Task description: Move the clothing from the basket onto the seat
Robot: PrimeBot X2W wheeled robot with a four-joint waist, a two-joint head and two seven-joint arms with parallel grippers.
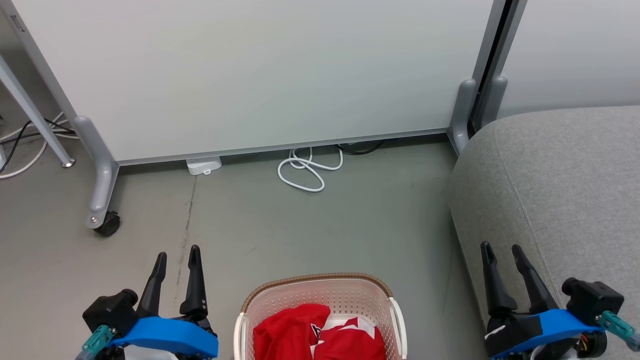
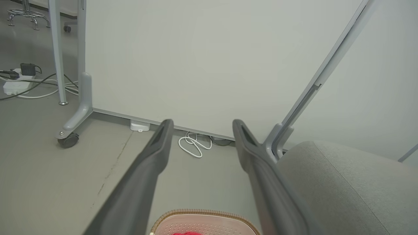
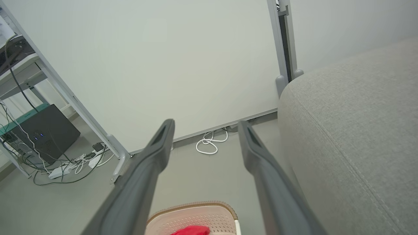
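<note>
Now: left hand point(image 1: 178, 251) and right hand point(image 1: 500, 245) both wide, empty; clothing point(image 1: 290, 330) in basket point(image 1: 320, 276), beside seat point(image 1: 560, 190).

loc: office/lab | evid: wheeled partition point(image 1: 250, 75), pwr strip point(image 2: 14, 86), loose cables point(image 1: 305, 172), PC box point(image 3: 45, 132)

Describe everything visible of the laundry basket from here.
The basket is a rounded, cream-white plastic tub with perforated walls, a brown woven-look rim and white side handles. It stands upright on the grey floor, left of the seat and apart from it. Red-and-white clothing lies bunched inside. Its near end is out of frame.
</note>
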